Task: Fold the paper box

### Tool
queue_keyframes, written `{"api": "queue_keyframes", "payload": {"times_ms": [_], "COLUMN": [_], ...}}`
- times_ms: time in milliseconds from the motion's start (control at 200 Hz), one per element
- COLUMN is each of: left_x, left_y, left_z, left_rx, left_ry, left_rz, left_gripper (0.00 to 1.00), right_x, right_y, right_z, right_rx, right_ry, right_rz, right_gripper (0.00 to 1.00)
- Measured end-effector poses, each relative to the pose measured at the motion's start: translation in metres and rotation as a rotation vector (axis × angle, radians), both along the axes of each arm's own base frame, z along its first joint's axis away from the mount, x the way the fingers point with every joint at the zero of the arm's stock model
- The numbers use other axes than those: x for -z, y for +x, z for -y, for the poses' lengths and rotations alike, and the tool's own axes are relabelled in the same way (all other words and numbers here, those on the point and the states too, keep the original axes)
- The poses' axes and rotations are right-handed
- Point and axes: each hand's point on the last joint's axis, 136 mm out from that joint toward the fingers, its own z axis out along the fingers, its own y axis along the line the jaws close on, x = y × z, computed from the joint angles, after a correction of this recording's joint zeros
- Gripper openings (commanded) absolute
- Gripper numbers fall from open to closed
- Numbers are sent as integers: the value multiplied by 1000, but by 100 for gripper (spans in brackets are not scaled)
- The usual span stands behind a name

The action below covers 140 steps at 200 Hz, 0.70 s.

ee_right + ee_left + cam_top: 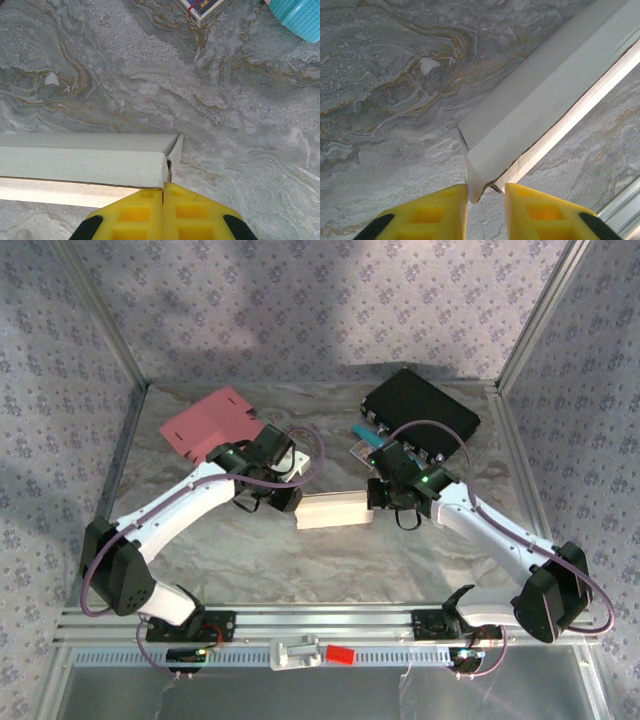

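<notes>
Top external: one box (333, 511), two pincers (291, 502) (379, 496)

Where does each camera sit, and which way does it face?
Top external: above and behind the bases, looking down at the table; left arm, right arm, left gripper and right gripper at the box.
Left wrist: on the left arm, looking past its yellow fingers at one box end.
Right wrist: on the right arm, looking past yellow fingers shut on the other end's flap.
Shared: both wrist views show the box and table.
</notes>
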Motion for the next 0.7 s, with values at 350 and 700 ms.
{"api": "queue_keyframes", "payload": {"times_ms": [350,700], "left_x": [4,-4], "left_y": [4,5], "left_z": [2,7], "left_rx": [-3,-87], "left_ry": [9,-5], "left_rz": [-2,-70], "left_gripper": [6,0], "right_x": [0,0], "right_y": [0,1], "right_z": [0,3], "right_rx": [2,16], "right_ry": [1,-8], "right_rz": [-2,3], "right_gripper": [0,0]}}
